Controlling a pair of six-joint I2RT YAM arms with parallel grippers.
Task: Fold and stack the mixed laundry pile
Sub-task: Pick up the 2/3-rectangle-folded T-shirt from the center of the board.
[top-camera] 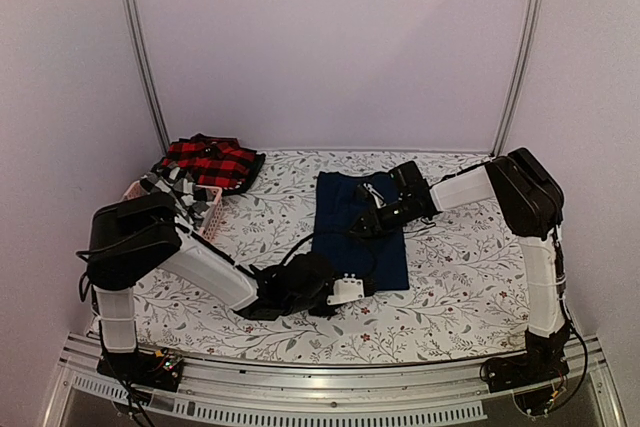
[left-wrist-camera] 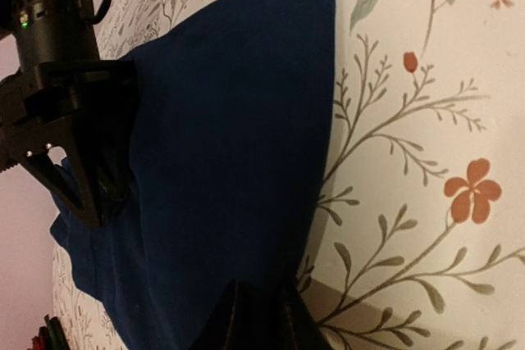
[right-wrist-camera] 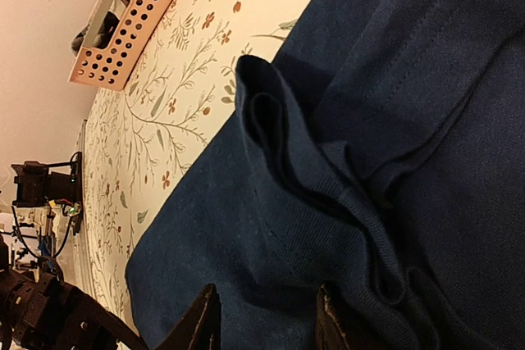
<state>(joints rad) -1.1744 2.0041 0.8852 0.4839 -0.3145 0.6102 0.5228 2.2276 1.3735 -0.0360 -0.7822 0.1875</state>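
The navy blue fabric trousers (right-wrist-camera: 344, 202) run off the right wrist view's right and bottom edges, and the pink slotted plastic basket (right-wrist-camera: 123, 30) is cut at its top. The left gripper (left-wrist-camera: 258, 313) shows only dark fingertips at its own view's bottom edge; whether it pinches cloth is unclear.

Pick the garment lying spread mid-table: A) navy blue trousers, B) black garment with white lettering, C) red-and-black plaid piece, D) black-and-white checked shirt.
A: the navy blue trousers lie flat mid-table, while the red-and-black plaid piece sits heaped by the pink basket at far left.
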